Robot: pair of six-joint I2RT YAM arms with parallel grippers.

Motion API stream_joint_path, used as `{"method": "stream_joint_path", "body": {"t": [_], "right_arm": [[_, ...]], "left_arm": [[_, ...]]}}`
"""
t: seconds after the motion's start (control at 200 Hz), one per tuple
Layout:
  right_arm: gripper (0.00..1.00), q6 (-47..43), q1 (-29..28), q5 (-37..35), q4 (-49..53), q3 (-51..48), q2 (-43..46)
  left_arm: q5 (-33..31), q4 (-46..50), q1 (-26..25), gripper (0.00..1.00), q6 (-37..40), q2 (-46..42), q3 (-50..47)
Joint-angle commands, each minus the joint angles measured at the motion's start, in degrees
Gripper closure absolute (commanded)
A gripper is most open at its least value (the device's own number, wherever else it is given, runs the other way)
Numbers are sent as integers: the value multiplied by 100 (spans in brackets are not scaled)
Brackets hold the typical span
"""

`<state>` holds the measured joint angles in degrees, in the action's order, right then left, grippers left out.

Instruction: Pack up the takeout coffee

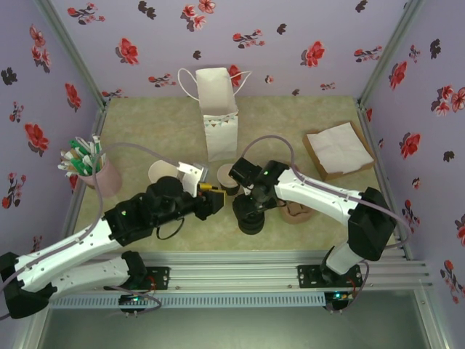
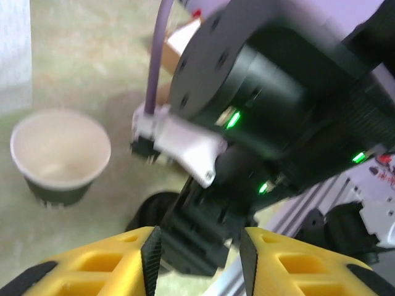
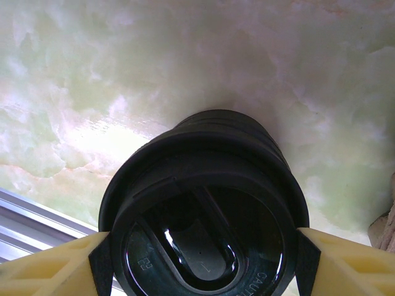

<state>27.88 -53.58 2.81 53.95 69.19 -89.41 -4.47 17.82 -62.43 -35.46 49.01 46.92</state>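
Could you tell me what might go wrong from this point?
The right gripper clamps the top lid of a stack of black lids; lifting may drag several lids or topple the stack. The left gripper, jaws apart, sits close to the right arm's wrist and the lidless cup; either could be bumped and the cup tipped.

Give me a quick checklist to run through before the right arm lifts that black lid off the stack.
1. Right gripper on the top lid: pads against the rim on both sides, ok.
2. Top lid free of the lid stack under it: cannot tell.
3. Open cup upright and unlidded: ok.
4. Left gripper clear of the cup: fingers apart, nothing between them, ok.
5. Room between the arms: not ok, the left gripper sits close to the right wrist.
6. Paper bag standing upright at the back: ok.
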Motion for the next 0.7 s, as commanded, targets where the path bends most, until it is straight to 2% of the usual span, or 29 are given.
{"method": "stream_joint_path", "body": {"t": [0.0,0.075,0.325,0.47,0.69], "right_arm": [[27,158,-30,17,-66,-115,210],[27,191,-34,35,-91,-159,235],[27,250,-31,79,-190,-300,338],[27,261,-32,90,-210,-321,332],[27,262,-34,107,-233,-350,323]], "left_arm": [[59,189,-89,63,-908,-155,-528],[301,-113,-115,66,-1174,-183,-872],[839,-1590,-144,67,-1978,95,-1910],[913,-2340,-146,67,-2158,461,-2223],[1110,-3602,-138,75,-2373,1345,-2546]]}}
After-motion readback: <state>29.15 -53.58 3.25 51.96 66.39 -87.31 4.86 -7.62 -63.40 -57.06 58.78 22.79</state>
